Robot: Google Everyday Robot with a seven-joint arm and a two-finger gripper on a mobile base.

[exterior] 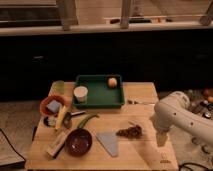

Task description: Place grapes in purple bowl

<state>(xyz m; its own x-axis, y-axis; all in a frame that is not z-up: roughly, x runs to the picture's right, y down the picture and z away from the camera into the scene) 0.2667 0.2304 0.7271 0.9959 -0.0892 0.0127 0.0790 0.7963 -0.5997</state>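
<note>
The grapes (129, 132), a small knobbly dark reddish-brown bunch, lie on the wooden table (140, 155) right of centre. The purple bowl (78, 142), round and dark maroon, sits at the front left of the table, apart from the grapes. My white arm (175, 116) reaches in from the right. My gripper (161, 139) hangs at its end over the table's right edge, to the right of the grapes and not touching them.
A green tray (99, 95) at the back holds a white cup (80, 93) and an orange fruit (112, 82). An orange bowl (52, 105) with a blue thing, a banana (61, 117), a green vegetable (85, 121) and a grey cloth (109, 143) lie around the purple bowl.
</note>
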